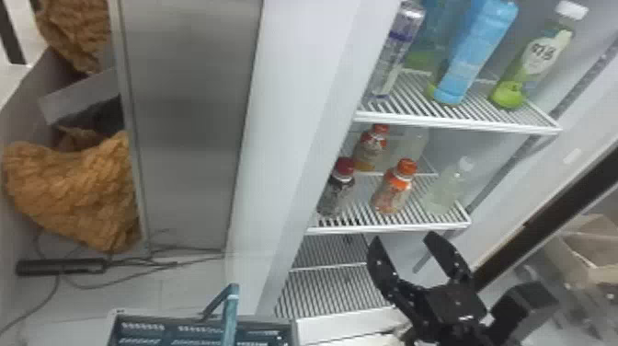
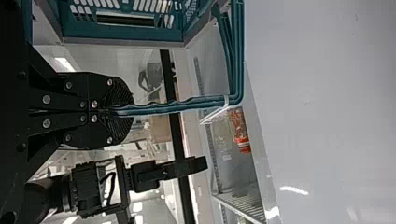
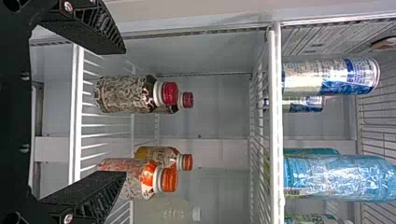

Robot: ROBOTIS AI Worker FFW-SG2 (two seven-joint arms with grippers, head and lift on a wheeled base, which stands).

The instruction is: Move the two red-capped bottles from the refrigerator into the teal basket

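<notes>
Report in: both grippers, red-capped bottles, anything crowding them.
Left gripper shut on basket handle. Right gripper open, empty. Red-capped bottles on shelf; orange-capped bottles alongside.

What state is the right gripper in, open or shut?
Open. The right gripper has its two fingers spread well apart in both the head and right wrist views, and it grips no bottle.

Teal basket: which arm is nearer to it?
Left. The left gripper has jaws shut on the basket's handle; the right gripper, jaws open, is farther right, by the refrigerator shelves.
</notes>
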